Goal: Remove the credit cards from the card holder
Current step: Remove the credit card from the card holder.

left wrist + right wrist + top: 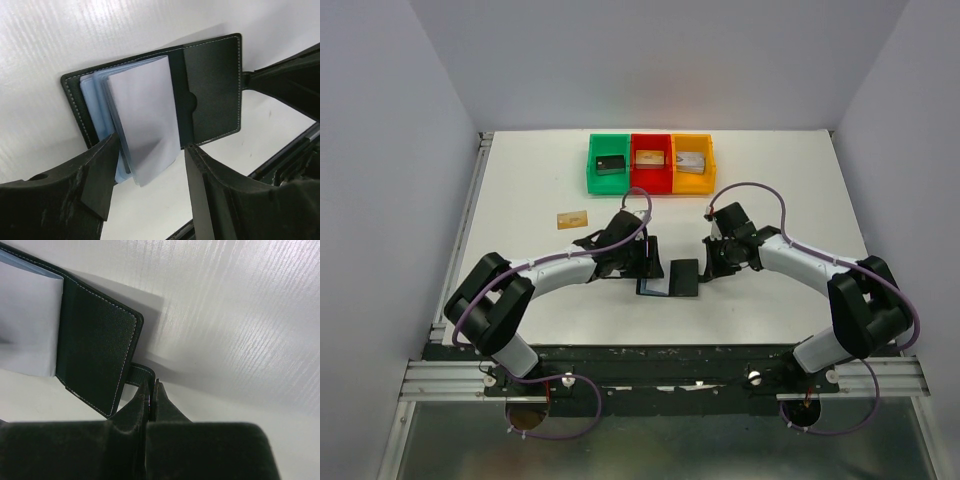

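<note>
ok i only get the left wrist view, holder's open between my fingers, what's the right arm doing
observer: right fingers are shut on the strap tab at the card holder's outer edge
operator: any cards out yet
observer: one tan-gold card lies on the table, beyond and left of the holder
operator: what's past it
observer: green bin, red bin and orange bin in a row at the far edge

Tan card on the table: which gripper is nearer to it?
Left. The left gripper is at the open card holder, right of the tan card; the right gripper holds the holder's far edge, farther away.
</note>
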Controlling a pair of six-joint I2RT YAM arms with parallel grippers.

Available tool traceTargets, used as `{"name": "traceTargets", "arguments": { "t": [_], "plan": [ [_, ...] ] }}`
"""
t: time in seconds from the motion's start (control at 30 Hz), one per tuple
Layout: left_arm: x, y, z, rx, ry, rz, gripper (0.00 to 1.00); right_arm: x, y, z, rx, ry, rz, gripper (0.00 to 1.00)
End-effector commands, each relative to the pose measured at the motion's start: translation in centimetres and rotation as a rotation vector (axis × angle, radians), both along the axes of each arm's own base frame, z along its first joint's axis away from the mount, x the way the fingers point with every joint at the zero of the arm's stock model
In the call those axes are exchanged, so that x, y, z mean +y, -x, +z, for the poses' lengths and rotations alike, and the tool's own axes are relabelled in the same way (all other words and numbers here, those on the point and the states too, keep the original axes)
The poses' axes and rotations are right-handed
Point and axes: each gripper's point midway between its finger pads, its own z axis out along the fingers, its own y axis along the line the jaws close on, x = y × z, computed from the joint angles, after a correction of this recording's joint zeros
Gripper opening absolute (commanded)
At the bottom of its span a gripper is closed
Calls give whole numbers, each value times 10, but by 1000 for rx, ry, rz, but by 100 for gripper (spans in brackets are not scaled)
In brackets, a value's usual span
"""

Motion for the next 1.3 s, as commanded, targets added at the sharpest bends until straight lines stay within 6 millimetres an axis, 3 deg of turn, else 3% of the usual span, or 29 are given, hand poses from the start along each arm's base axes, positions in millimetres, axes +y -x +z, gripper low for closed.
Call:
{"name": "traceTargets", "arguments": {
  "t": [0.0, 0.1, 0.2, 0.6, 0.77, 0.87, 1.0, 1.17, 1.27],
  "plan": [
    [-21, 0, 17, -24, 105, -72, 64, 1, 3, -6, 17, -16, -1, 0],
    [-28, 5, 20, -15, 146, -109, 63, 2, 2, -6, 18, -21, 0, 0],
    [-41, 6, 35, -57, 217, -162, 62, 2, 3, -6, 20, -25, 2, 0],
    [-67, 20, 70, -142, 274, -317, 63, 1, 4, -7, 21, -18, -9, 0],
    [-74, 25, 97, -166, 334, -367, 65, -1, 2, -7, 20, -13, -15, 0],
    [-69, 21, 109, -203, 317, -344, 65, -3, 3, -7, 25, -2, -22, 0],
    [-36, 2, 84, -180, 183, -165, 64, -13, 2, -6, 29, 42, -77, 0],
    [2, -14, 63, -109, 170, 2, 61, -24, 3, 6, -6, 70, -128, 45],
    [18, -21, 61, -116, 154, 66, 60, -25, 0, 25, -49, 64, -134, 54]
  ]
}}
